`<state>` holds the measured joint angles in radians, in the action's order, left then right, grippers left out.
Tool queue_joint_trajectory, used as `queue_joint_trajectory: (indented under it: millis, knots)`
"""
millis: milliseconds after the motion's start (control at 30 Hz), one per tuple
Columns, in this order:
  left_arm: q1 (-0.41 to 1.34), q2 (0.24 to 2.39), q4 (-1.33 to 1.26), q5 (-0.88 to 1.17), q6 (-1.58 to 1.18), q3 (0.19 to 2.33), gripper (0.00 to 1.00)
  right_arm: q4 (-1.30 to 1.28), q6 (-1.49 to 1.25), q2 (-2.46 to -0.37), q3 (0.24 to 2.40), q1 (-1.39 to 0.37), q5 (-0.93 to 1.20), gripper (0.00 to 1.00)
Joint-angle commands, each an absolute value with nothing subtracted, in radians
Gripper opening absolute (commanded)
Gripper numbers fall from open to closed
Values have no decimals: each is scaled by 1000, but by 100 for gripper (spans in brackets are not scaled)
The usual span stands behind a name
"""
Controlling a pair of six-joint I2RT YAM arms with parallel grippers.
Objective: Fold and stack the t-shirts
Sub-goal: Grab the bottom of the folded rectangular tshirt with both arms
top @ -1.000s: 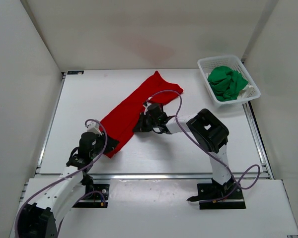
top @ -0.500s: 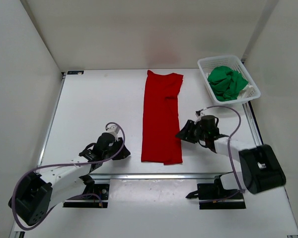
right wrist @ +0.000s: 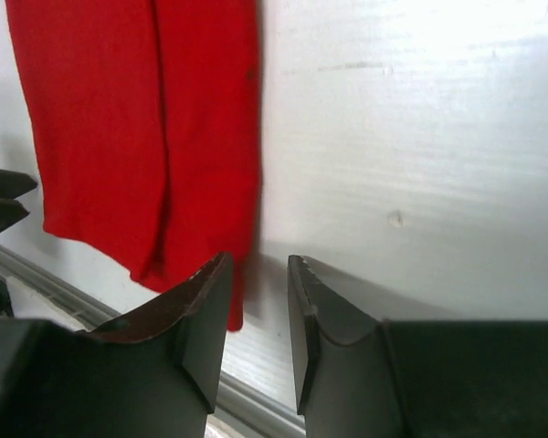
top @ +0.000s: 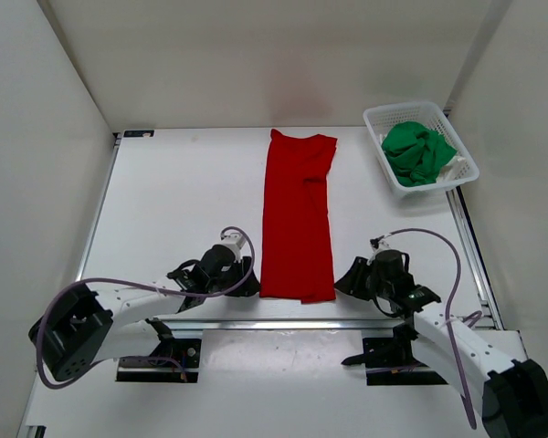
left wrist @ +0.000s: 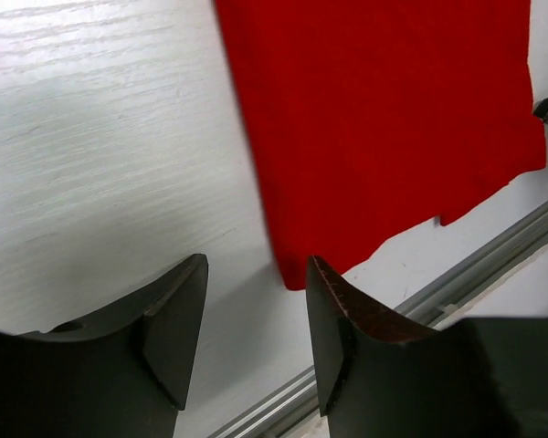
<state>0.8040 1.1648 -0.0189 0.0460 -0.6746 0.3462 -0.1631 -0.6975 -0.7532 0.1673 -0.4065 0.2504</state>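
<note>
The red t-shirt [top: 298,217] lies flat on the table as a long narrow strip, folded lengthwise, running from the back to the near edge. My left gripper [top: 248,286] is open and empty just left of its near left corner, which shows in the left wrist view [left wrist: 384,128]. My right gripper [top: 345,276] is open and empty just right of its near right corner, seen in the right wrist view [right wrist: 146,137]. The green t-shirt [top: 416,151] is bunched in the basket, with a bit of the white t-shirt [top: 453,168] under it.
The white mesh basket [top: 464,151] stands at the back right of the table. A metal rail [top: 329,322] runs along the table's near edge, close in front of both grippers. White walls enclose the left, back and right sides.
The red shirt went from a diagonal strip held by both grippers to a straight strip on the table. Both grippers let go and drew back to its near corners.
</note>
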Motion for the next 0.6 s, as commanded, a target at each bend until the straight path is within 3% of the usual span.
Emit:
queue_joint_trajectory:
  millis: [0,100,267,367,400,567]
  knots:
    - [824,1204,-18,48,-689,365,59,-272,-727,-671,132,-414,244,30]
    - [856,1262,-32,64,-690,400,59,-258,-750,-666,114,-429,293,30]
    - [865,1298,-40,72,-701,402,51,-201,-764,-724,136,-501,304,30]
    - [862,1279,-43,80,-715,387,42,-166,-764,-744,133,-521,331,4]
    - [867,1281,-44,90,-718,385,37,-163,-765,-739,130,-520,331,0]
    - [891,1229,-72,140,-753,350,7,-205,-776,-680,130,-538,336,0]
